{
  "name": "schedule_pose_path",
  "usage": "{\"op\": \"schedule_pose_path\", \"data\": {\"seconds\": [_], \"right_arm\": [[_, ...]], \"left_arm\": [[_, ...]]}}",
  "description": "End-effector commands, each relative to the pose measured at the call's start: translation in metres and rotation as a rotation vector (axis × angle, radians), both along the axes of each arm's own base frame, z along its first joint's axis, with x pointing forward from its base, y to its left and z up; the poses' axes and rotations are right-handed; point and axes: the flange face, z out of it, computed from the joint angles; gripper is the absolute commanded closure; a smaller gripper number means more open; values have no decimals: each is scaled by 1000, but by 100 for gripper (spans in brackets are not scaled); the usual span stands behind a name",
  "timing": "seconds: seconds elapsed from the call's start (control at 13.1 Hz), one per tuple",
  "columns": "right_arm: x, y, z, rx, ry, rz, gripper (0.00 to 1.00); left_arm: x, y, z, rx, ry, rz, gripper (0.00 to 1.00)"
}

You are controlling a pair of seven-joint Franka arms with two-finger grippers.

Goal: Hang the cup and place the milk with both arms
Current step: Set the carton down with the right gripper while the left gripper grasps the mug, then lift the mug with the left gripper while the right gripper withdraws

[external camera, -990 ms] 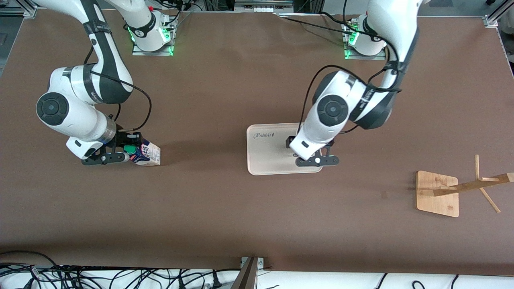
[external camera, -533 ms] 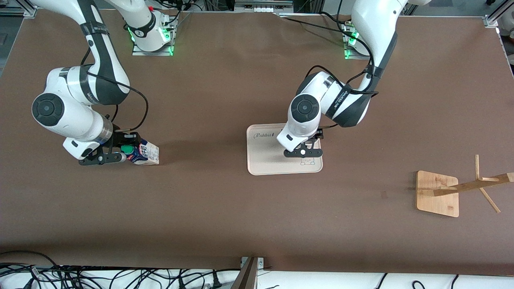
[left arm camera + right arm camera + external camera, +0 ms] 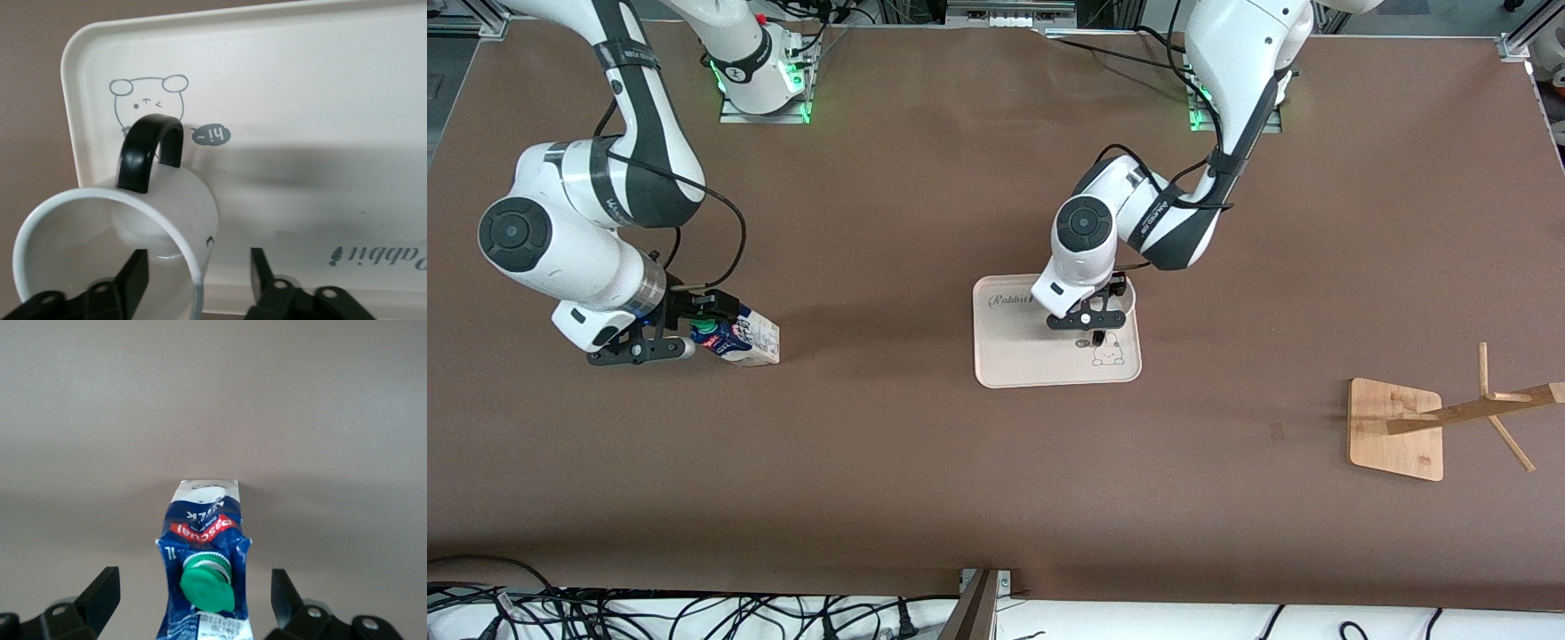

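Note:
The milk (image 3: 745,338) stands on the brown table toward the right arm's end, its green cap (image 3: 208,583) facing the right wrist camera. My right gripper (image 3: 696,329) is open around the carton's top (image 3: 200,520), with a gap on each side. The cup (image 3: 167,200) stands upright on the cream tray (image 3: 1014,356), black handle (image 3: 150,150) out to the side. My left gripper (image 3: 199,263) is open and straddles its rim: one finger (image 3: 137,270) is at the mouth, the other (image 3: 260,267) outside the wall. In the front view the left hand (image 3: 1092,327) covers most of the cup.
A wooden rack (image 3: 1396,427) with slanted pegs (image 3: 1507,418) stands toward the left arm's end, nearer the front camera than the tray. The tray (image 3: 333,100) bears a rabbit drawing (image 3: 147,100). Cables lie along the front edge (image 3: 694,613).
The right gripper has opened and let go of the milk, drawing back a little. The left gripper has moved over the tray toward the bases, down onto the cup, its fingers narrowing.

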Motion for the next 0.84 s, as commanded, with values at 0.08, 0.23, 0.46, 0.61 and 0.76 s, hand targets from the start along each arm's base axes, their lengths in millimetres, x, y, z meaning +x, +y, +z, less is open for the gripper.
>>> {"op": "schedule_pose_path", "data": {"seconds": [0.08, 0.23, 0.46, 0.61, 0.76], "right_arm": [[7, -16, 41, 16, -3, -12, 0], [8, -17, 77, 22, -9, -8, 0], [-5, -18, 144, 25, 14, 31, 0], [-19, -36, 182, 29, -23, 99, 0], [-38, -52, 207, 36, -9, 119, 0]], "left_arm": [[-2, 4, 9, 17, -36, -12, 100], [1, 2, 12, 14, -41, -12, 100], [9, 1, 25, -1, -64, -6, 100], [27, 4, 59, -29, -113, 6, 100], [55, 27, 106, -45, -157, 48, 100]]}}
